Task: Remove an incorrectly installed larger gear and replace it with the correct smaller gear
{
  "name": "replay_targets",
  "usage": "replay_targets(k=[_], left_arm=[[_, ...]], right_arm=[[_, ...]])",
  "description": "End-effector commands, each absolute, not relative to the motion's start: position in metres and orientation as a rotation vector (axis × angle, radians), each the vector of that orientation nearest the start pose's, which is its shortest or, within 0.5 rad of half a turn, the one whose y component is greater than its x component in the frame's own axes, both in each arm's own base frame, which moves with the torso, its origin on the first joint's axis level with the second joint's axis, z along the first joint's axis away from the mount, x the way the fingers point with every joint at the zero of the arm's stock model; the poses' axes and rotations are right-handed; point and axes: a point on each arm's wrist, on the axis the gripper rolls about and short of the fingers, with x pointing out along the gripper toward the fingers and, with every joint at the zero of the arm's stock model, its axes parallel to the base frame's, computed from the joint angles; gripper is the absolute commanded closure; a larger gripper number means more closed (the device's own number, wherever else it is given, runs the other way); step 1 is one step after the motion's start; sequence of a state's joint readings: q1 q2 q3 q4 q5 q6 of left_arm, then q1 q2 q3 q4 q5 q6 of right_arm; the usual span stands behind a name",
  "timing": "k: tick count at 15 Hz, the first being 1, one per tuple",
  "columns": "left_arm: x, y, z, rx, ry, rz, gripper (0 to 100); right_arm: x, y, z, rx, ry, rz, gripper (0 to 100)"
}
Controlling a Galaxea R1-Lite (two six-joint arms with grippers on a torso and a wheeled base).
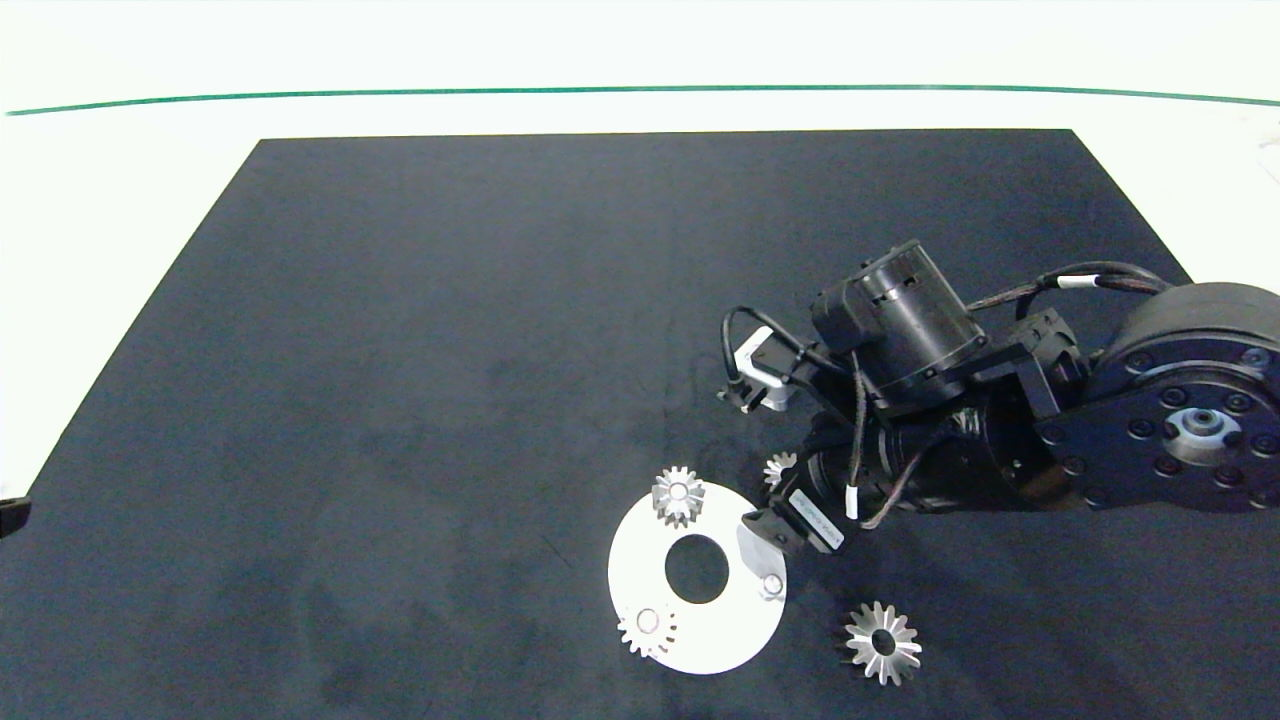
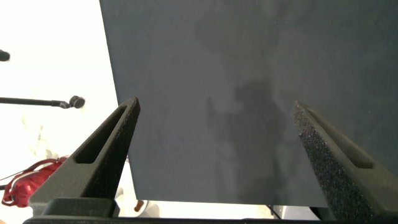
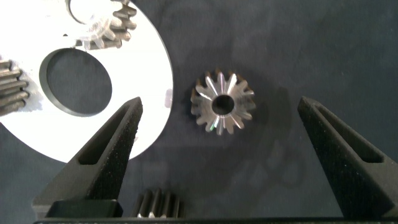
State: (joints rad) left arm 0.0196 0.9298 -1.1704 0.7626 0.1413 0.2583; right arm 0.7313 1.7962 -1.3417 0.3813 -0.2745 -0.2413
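On the mat just beside the white plate [image 1: 640, 560]: larger gear [image 1: 882, 642], flat, hole up, already off its peg [image 1: 771, 585]. Smaller gear [image 1: 780, 467] also on the mat, half hidden under the right arm's wrist. Right gripper [image 3: 219, 102] spread wide, aimed at it with the smaller gear between the fingers. Left gripper [image 2: 214, 106] also spread, over bare mat, well apart, so right is nearer.

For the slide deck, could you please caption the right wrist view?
Open right gripper poised over the smaller silver metal bevel gear lying on dark matting beside the white ring-shaped plate.
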Motion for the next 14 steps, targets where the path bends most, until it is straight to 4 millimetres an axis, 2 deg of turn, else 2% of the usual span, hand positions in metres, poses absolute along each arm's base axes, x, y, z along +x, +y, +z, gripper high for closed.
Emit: replay_targets(k=[1, 9, 14], left_arm=[[0.061, 0.004, 0.304, 0.287, 0.547, 0.089, 0], [0.061, 0.004, 0.304, 0.287, 0.545, 0.089, 0], [0.060, 0.004, 0.304, 0.288, 0.541, 0.089, 0]], right_arm=[[0.250, 0.215, 0.206, -0.636, 0.695, 0.518, 0], [0.264, 0.206, 0.201, -0.623, 0.719, 0.474, 0], [0.264, 0.207, 0.200, -0.620, 0.720, 0.477, 9]])
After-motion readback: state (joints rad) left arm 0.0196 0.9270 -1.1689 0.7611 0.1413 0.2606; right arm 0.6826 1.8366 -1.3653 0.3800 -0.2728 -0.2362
